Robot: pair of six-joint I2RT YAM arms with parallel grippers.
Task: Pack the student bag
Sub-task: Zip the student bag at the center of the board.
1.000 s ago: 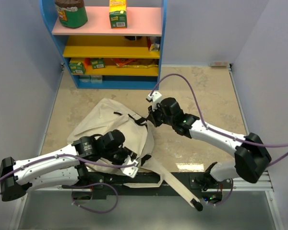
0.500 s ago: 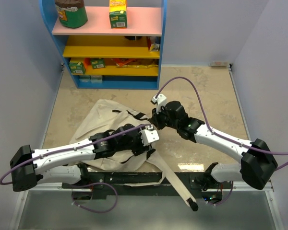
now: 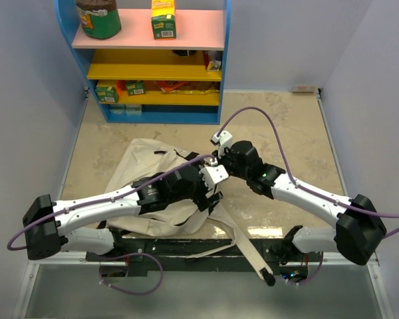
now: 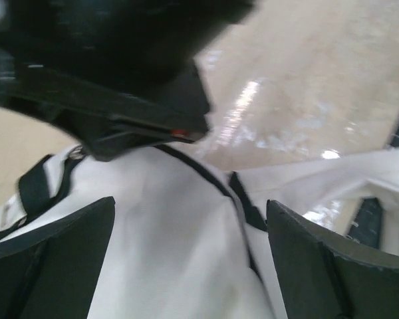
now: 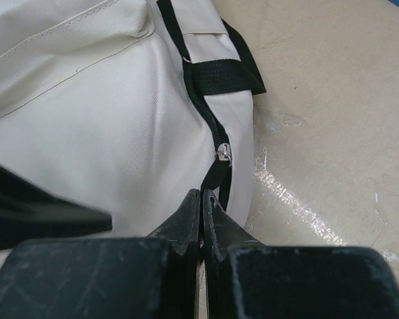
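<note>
Student bag (image 3: pixel 143 159) lies slumped on the bench (image 3: pixel 286 126), left of centre, its near side over the near edge. One long beige strap (image 3: pixel 243 244) trails off toward the near edge, toward its right end. Blue shelf unit (image 3: pixel 213 66) stands at the far left corner.

Left gripper (image 3: pixel 211 197): fingers (image 4: pixel 60 252) released, spread wide above the cream canvas and gripping nothing. A second ago they were narrower, and the arm was folded over the bag's near middle. It now reaches across the bag to its right side, just beside the right gripper (image 3: pixel 217 161).

Right gripper: fingers (image 5: pixel 186 212) clenched, tips pressed together at the bag's right end, where the black zip line (image 5: pixel 209 126) runs down to them. Whether they pinch the zip tape, cannot tell. Head sits slightly further right than a second ago.

Bag's right side, bulged up earlier, now lies lower. Strap's black end (image 3: pixel 269 280) has shifted a little left.
</note>
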